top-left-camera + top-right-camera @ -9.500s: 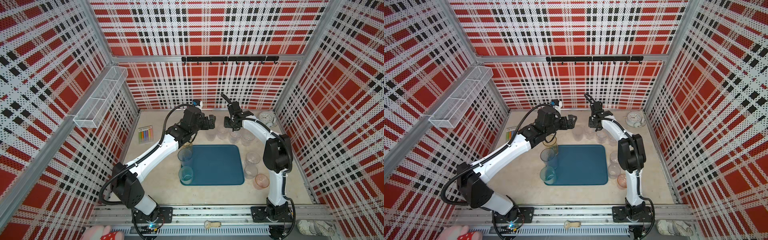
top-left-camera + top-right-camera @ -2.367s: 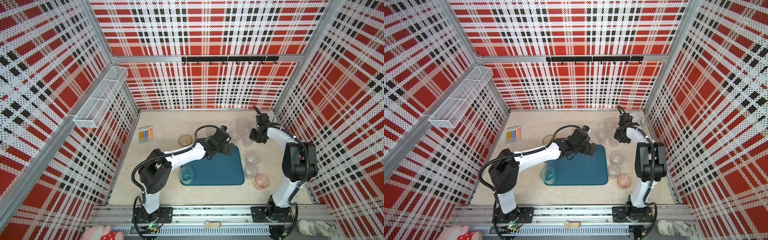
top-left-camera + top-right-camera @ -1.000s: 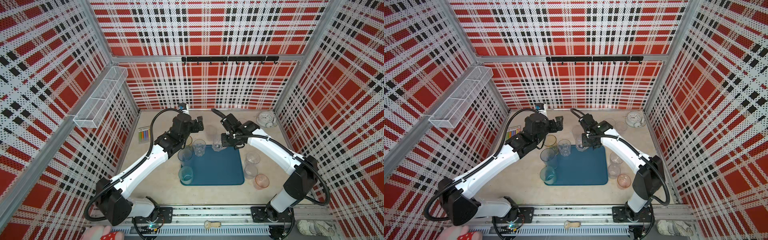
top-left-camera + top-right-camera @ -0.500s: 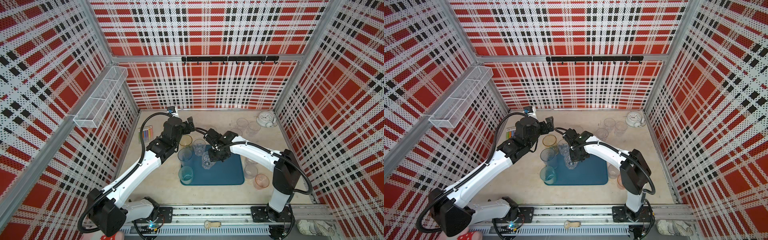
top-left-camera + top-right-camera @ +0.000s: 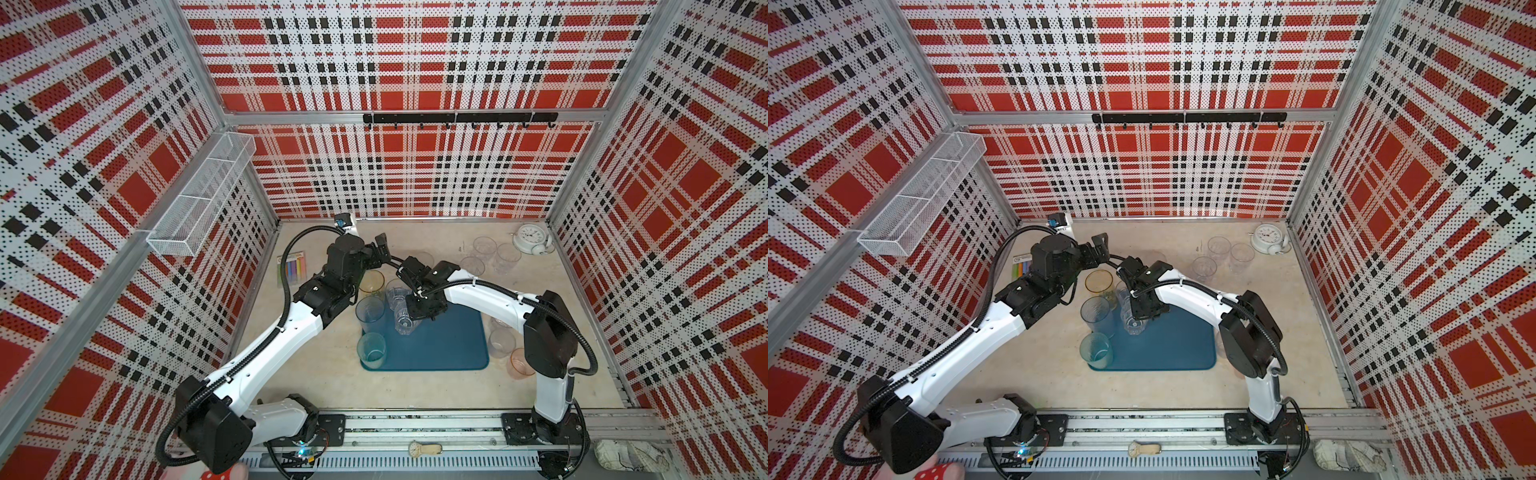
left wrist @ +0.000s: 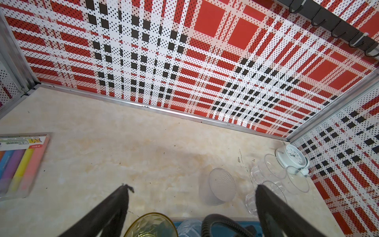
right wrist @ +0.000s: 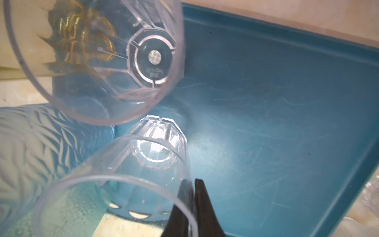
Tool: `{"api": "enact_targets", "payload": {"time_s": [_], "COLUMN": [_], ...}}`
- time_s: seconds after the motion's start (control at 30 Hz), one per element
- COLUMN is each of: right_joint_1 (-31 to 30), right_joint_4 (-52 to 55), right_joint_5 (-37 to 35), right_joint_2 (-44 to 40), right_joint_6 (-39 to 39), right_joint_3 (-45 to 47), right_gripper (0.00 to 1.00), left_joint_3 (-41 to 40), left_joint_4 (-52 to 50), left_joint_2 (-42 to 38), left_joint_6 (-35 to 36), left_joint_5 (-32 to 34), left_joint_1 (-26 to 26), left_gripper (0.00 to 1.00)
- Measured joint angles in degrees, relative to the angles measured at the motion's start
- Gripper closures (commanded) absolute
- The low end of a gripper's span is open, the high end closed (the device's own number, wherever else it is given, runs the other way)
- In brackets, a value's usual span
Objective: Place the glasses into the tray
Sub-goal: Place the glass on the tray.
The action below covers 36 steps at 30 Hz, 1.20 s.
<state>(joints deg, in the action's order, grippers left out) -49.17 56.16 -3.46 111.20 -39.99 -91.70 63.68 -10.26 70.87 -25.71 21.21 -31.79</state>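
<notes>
the right end effector (image 7: 193,197) is clamped on the rim of a clear glass (image 5: 405,322), one finger inside the wall and one outside. this pinch leaves the base free to meet the tray (image 5: 449,345) first. in both top views the glass hangs over the tray's upper-left part, just beside a standing faceted glass (image 5: 395,291). the carry therefore looks aimed at the next free spot in the row, not at the open middle. whether its base already touches the tray floor cannot be told from these angles.

a blue-grey glass (image 5: 370,309) and a mint-green glass (image 5: 371,351) stand along the tray's left edge, packed to that side in a way that keeps room for the rest. an amber glass (image 5: 371,281) sits in the tray's upper-left corner. the left end effector (image 6: 192,185) is spread wide and empty, raised above the counter at the upper left of the tray, out of the other arm's path. several clear glasses (image 5: 484,249) wait near the alarm clock (image 5: 530,239) at upper right. others, among them a pink glass (image 5: 515,365), stand right of the tray.

compared with a second ago, the right arm has brought its glass from the tray's upper edge down and left into the row, and the left arm has drawn back toward the upper left. in the earliest frames only the blue-grey, mint-green and amber glasses stood on the tray; the faceted one is new.
</notes>
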Motion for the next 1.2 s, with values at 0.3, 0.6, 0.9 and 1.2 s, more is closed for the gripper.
{"api": "enact_targets", "payload": {"time_s": [0.3, 0.6, 0.9, 1.2], "right_joint_1": [-1.09, -1.20, -1.31, -1.18], "right_joint_4": [-1.01, -2.16, -2.84, -2.91], "right_joint_5": [-0.15, -0.20, -0.02, 0.59], "right_joint_2": [2.60, 2.97, 2.97, 2.58], "right_joint_6": [-0.15, -0.44, -1.36, -1.88], "right_joint_3": [-1.64, -1.70, -2.03, -3.41], "right_gripper": [0.93, 0.88, 0.78, 0.67], "left_joint_3": [0.00, 0.00, 0.00, 0.00], "left_joint_4": [0.24, 0.44, 0.46, 0.55], "left_joint_2": [0.00, 0.00, 0.02, 0.11], "left_joint_6": [-0.24, -0.87, -1.03, -1.09], "left_joint_5": [-0.63, -1.31, -1.57, -1.70], "left_joint_1": [0.00, 0.00, 0.00, -0.07], "left_gripper": [0.02, 0.02, 0.02, 0.02]}}
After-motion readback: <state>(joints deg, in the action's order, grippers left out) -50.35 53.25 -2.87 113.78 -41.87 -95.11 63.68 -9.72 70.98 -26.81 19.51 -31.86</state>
